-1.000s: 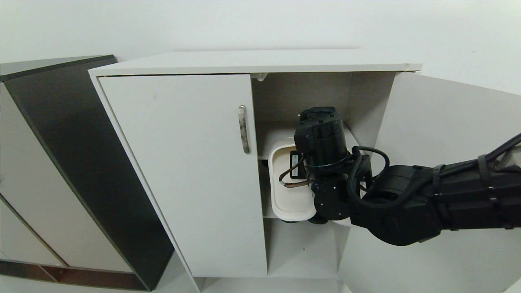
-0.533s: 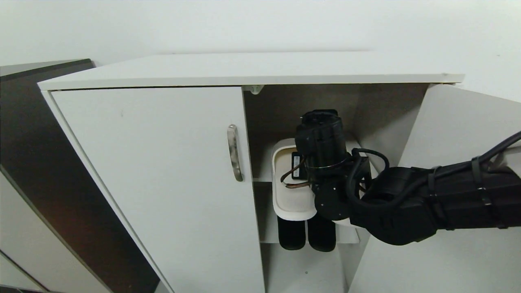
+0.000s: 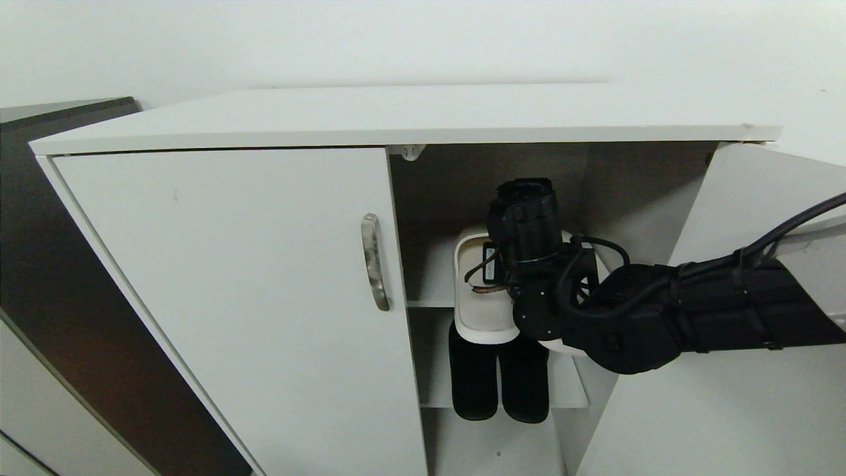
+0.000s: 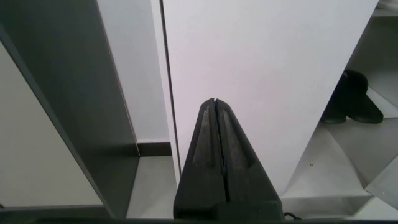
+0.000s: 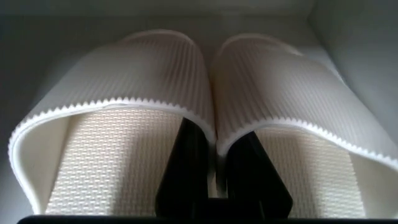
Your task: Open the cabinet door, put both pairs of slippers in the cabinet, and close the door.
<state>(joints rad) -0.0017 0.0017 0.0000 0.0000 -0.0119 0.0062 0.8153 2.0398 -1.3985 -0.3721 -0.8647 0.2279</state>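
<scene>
The white cabinet (image 3: 396, 112) has its right door (image 3: 727, 410) swung open and its left door (image 3: 231, 297) closed. My right arm (image 3: 525, 225) is inside the open half, at the upper shelf (image 3: 429, 291). The white slippers (image 3: 486, 317) (image 5: 124, 106) lie side by side there, heels overhanging the shelf's front edge. My right gripper (image 5: 214, 134) is shut on their touching inner walls. The black slippers (image 3: 499, 383) (image 4: 351, 99) rest on the lower shelf (image 3: 568, 390). My left gripper (image 4: 215, 102) is shut and empty, low in front of the closed left door.
A metal handle (image 3: 372, 261) runs down the closed left door near its inner edge. A dark cabinet (image 3: 66, 264) stands just left of the white one. The open right door stands close beside my right arm.
The head camera has moved closer to the cabinet, so the whole picture shifted and the black slippers came into sight. My right arm with the white slippers sits slightly deeper in the cabinet.
</scene>
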